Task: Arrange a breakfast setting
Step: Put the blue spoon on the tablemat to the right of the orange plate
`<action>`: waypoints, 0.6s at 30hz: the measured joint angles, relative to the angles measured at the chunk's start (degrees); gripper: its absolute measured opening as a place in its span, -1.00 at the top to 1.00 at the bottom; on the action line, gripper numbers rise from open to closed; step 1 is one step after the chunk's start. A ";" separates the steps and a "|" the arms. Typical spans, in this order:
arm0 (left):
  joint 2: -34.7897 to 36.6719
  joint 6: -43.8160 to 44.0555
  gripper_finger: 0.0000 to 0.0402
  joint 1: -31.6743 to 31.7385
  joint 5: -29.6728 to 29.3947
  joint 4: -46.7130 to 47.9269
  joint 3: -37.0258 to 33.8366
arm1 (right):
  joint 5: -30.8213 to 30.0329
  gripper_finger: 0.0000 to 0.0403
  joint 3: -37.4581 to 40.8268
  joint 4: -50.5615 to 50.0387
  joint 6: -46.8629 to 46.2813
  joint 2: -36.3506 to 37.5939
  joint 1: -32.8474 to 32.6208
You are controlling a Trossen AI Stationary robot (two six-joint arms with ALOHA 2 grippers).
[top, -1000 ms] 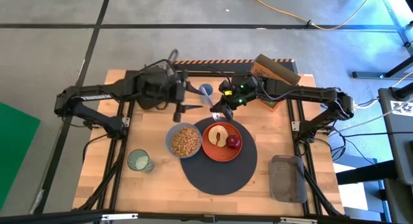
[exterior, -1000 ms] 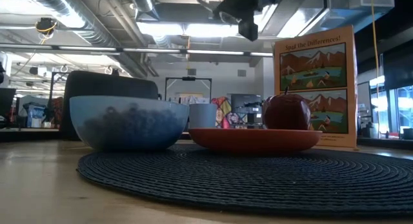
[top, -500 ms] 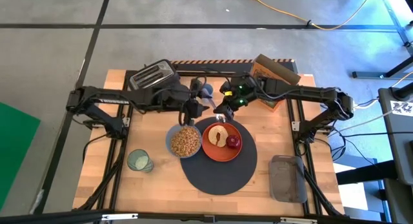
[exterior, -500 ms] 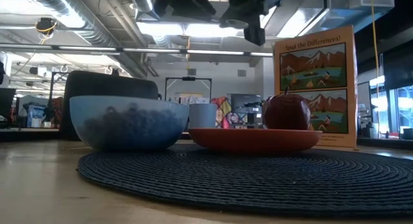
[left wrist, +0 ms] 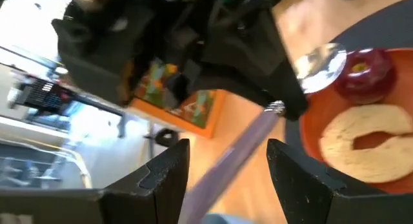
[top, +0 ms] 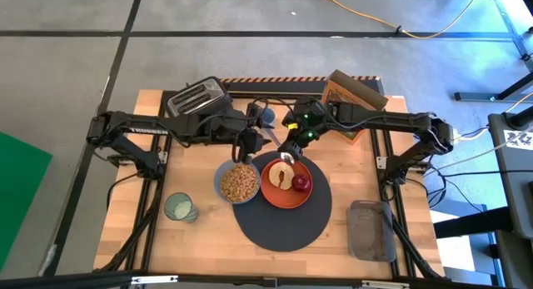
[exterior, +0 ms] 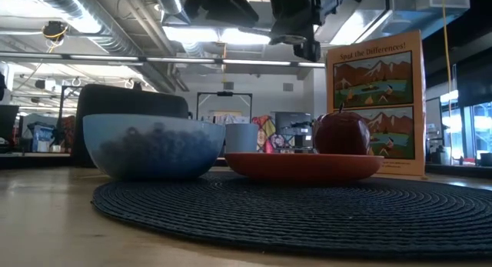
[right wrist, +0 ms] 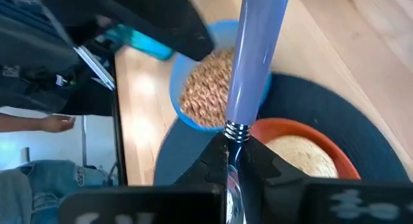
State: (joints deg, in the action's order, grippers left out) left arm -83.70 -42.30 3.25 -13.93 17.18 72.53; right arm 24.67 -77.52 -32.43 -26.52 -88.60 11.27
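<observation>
**Breakfast setting, spoon held over plate**

Green cup (top: pixel 180 208): on bare table, well left of mat (top: pixel 283 226). Blue bowl (top: pixel 238 182): cereal-filled, at mat's left edge. Left gripper (top: pixel 246 142): behind bowl, fingers parted, empty. Right gripper (top: pixel 291 145): clenched on spoon (right wrist: pixel 255 53), above orange plate (top: pixel 278 191). Plate: on mat, carrying bagel (top: pixel 281 174) and apple (top: pixel 301 183).

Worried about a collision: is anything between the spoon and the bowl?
Yes. The right claw grips the spoon at its neck, and the open left claw straddles its handle behind the bowl.
</observation>
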 joint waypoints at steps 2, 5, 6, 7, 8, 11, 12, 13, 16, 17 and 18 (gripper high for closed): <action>-0.52 2.05 -0.01 0.00 1.28 0.33 0.00 | -0.01 0.95 -0.07 0.47 0.04 -0.60 0.00; -1.34 4.92 -0.01 0.00 3.62 0.52 0.00 | -0.01 0.96 0.00 -1.20 0.40 -0.83 0.00; -1.60 5.84 -0.01 0.00 3.86 1.11 0.00 | -0.01 0.97 0.00 -0.61 0.66 -0.93 -0.02; -2.16 6.51 -0.01 0.00 4.07 1.60 0.00 | 0.11 0.97 -0.02 -0.43 0.71 -0.94 -0.04; -2.65 7.33 0.00 0.00 4.08 1.73 0.00 | 0.40 0.97 -0.02 -0.66 0.70 -0.97 -0.04; -3.43 8.57 0.03 0.00 4.08 2.95 0.00 | 0.45 0.96 0.02 -1.33 0.69 -1.16 -0.04; -3.52 8.77 0.05 0.00 4.15 3.25 0.01 | 0.43 0.96 0.02 -1.39 0.88 -1.18 -0.04; -3.70 8.89 0.07 0.00 4.24 3.24 0.07 | 0.45 0.96 0.02 -1.81 1.12 -1.16 -0.04; -4.01 9.32 0.13 -0.02 4.31 4.35 -0.03 | 0.43 0.97 0.02 -3.33 1.56 -1.14 -0.04; -4.04 9.32 0.15 -0.02 4.26 4.38 -0.04 | 0.43 0.98 0.02 -3.52 1.71 -1.14 -0.04; -4.03 9.39 0.17 0.00 4.26 4.08 -0.04 | 0.43 0.99 0.02 -3.65 2.08 -1.13 -0.04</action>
State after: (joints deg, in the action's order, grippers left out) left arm -87.73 -32.91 3.24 -9.67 21.26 72.49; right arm 25.11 -77.49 -36.08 -24.44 -89.73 11.22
